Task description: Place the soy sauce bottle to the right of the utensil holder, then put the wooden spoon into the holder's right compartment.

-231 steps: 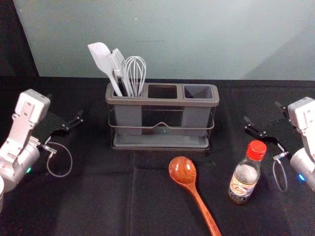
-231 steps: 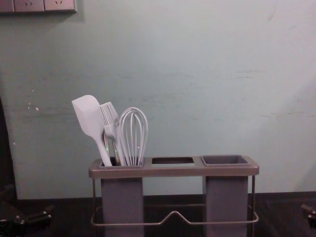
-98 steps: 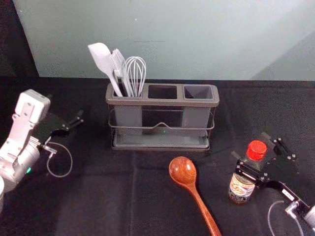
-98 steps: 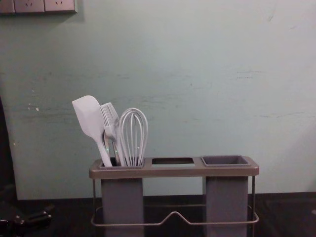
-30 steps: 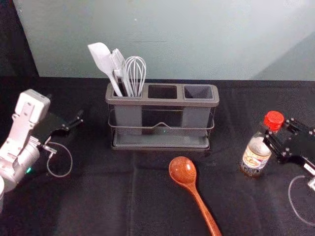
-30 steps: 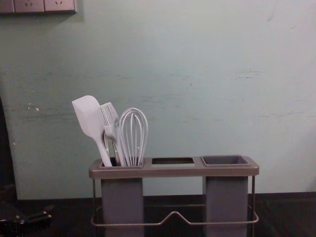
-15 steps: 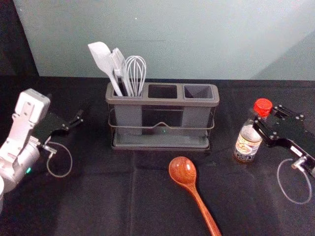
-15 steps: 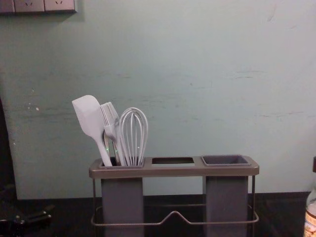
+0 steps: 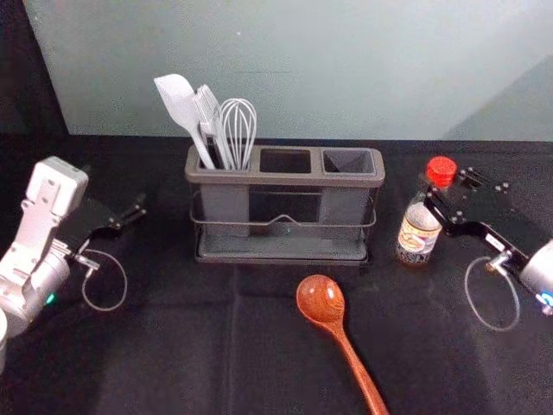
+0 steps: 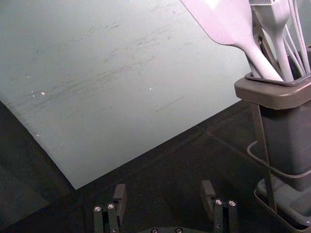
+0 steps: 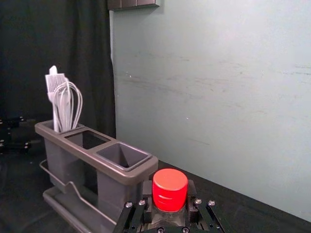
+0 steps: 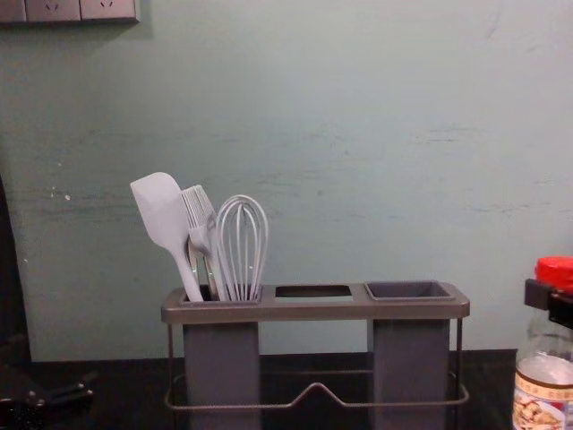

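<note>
Your right gripper (image 9: 445,188) clamped the bottle (image 9: 419,232), at the holder's (image 9: 289,179) three o'clock, your left gripper (image 9: 117,192) gaped, at nine.

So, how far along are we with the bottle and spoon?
Nothing looks finished. In hand: the right gripper has the soy sauce bottle by its neck, right of the utensil holder; I can't tell if it's set down. Remaining: release, then the wooden spoon into the empty right compartment. The left gripper is idle.
</note>
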### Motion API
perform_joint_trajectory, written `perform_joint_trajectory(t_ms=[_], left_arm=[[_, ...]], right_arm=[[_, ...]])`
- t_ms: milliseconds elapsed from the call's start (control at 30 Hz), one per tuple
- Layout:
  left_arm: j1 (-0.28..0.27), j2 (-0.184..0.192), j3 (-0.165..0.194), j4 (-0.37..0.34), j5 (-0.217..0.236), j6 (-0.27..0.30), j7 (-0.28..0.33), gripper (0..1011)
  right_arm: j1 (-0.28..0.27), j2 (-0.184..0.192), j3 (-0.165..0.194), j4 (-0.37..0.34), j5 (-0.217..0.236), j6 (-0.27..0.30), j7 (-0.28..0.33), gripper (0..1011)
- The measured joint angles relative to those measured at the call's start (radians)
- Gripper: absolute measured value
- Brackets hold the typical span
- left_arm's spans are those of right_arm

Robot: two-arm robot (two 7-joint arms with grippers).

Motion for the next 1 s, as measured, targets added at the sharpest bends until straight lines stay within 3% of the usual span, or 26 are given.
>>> perform_joint_trajectory(t_ms=[333, 1000], left_arm=[[0.000, 0.000, 0.000, 0.000, 0.000, 0.000, 0.000, 1005], [0.000, 0.000, 0.000, 0.000, 0.000, 0.000, 0.000, 1005]], right_arm=[[0.078, -0.038, -0.034, 0.089, -0.016, -0.018, -0.001, 390], [0.134, -0.077, -0.063, 0.166, -0.039, -0.045, 0.000, 390]])
